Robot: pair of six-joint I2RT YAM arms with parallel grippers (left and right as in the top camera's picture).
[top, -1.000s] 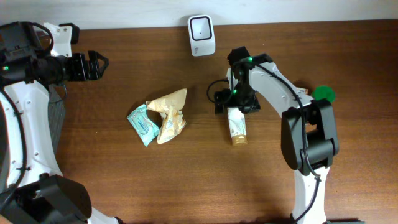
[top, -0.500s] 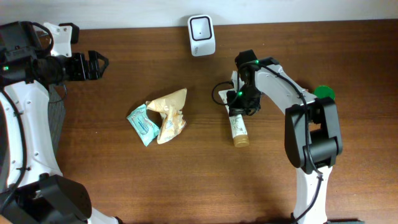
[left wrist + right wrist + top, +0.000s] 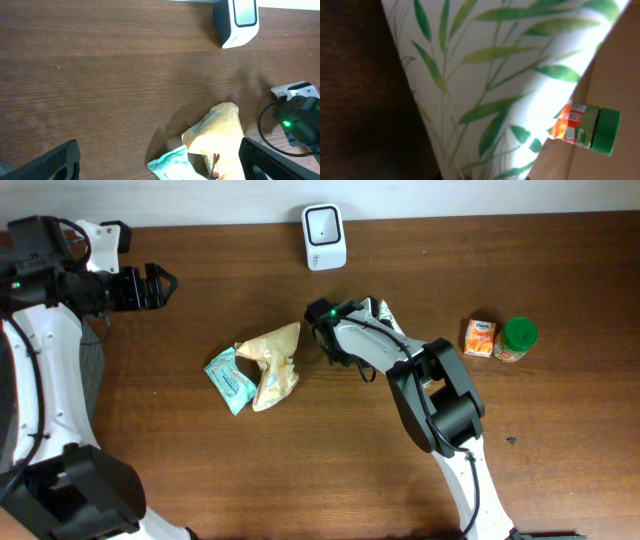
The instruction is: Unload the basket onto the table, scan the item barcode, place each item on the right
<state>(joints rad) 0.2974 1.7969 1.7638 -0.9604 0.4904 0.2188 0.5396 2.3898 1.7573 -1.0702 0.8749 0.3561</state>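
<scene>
The right gripper, just below and right of the scanner, is closed on the leaf-printed tube; so narrow a pinch may let it twist, hiding the barcode; the left gripper, far left of the scanner, gapes empty.

- A bench of dark brown wood, with its grain running lengthwise, is seen filling nearly all of the overhead view.
- A pale strip is shown beyond the bench's far edge; whether it is a wall cannot be told.
- The wood is lit evenly, and a soft sheen is seen in the left wrist view.
</scene>
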